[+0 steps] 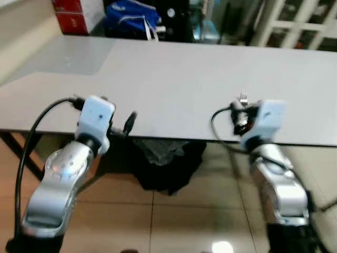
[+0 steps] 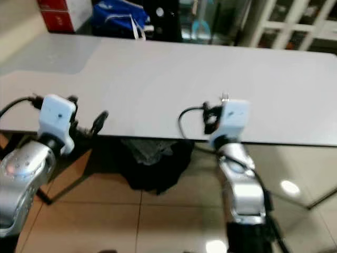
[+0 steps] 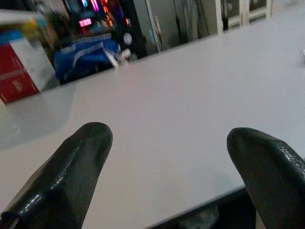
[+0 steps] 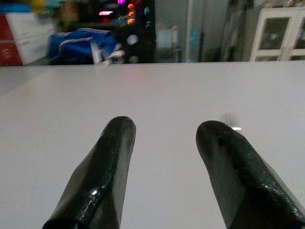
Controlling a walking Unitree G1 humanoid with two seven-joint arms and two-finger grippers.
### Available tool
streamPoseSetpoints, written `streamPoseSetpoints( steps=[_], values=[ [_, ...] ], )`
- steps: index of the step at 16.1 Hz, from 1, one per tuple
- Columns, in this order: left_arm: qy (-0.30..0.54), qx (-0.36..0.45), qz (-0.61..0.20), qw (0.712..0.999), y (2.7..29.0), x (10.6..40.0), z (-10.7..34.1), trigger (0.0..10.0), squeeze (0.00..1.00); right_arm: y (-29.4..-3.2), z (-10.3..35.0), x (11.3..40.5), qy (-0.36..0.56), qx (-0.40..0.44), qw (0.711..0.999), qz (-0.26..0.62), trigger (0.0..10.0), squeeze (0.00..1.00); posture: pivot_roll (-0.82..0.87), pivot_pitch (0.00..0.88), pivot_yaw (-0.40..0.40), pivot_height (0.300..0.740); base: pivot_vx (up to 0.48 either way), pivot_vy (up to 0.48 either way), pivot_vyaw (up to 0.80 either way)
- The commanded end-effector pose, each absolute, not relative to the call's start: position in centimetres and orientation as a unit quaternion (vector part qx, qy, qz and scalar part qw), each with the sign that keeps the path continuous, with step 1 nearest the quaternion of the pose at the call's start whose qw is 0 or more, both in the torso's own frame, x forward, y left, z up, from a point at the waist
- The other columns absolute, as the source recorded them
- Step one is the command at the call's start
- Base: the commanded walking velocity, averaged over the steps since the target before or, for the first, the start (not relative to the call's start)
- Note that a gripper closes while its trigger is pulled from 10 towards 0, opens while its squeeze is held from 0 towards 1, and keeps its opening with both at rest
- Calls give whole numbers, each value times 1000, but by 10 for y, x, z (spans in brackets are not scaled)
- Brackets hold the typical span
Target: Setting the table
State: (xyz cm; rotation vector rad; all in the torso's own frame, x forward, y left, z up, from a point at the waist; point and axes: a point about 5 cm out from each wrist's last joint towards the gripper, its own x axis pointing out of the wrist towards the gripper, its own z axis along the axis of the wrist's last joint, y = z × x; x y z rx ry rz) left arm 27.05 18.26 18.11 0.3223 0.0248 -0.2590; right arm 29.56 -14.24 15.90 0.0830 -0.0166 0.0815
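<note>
I stand at the near edge of a long pale grey tabletop [image 1: 184, 79], both arms raised toward it. My left gripper [image 3: 167, 167] hovers just over that edge with its two black fingers [image 3: 71, 171] spread wide apart, holding nothing. My right gripper [image 4: 164, 162] reaches over the tabletop near the same edge, its fingers [image 4: 109, 167] also apart and empty. A small silver fork-like piece [image 1: 243, 97] shows just above my right wrist, too blurred to tell whether it lies on the surface. A blue bag [image 1: 131, 16] and a red box [image 1: 71, 16] sit beyond the far side. A dark bundle [image 1: 166, 163] lies on the tiled floor [image 1: 174, 221] under the tabletop.
</note>
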Motion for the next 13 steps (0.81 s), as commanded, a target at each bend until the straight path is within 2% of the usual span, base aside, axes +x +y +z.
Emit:
streamPoseSetpoints(
  steps=[1, 3, 9, 13],
  values=[
    [9, 160, -135, 978, 178, 270, 184, 10000, 0, -148, 161, 296, -6, 38, 998, 39, 10000, 0, 66, 31, -29, 740, 0, 480, -800],
    [12, 165, -131, 977, 179, 271, 182, 10000, 0, -146, 157, 298, 3, 50, 998, 44, 10000, 0, 65, 15, -29, 740, 0, 480, -800],
    [12, 159, -122, 980, 180, 273, 183, 10000, 0, -130, 151, 299, 25, 52, 994, 89, 10000, 0, 73, 8, -32, 740, 0, 480, 0],
    [13, 156, -121, 980, 174, 268, 180, 10000, 0, -135, 151, 298, 18, 72, 994, 83, 10000, 0, 82, 10, -43, 740, 0, 480, 0]
  ],
)
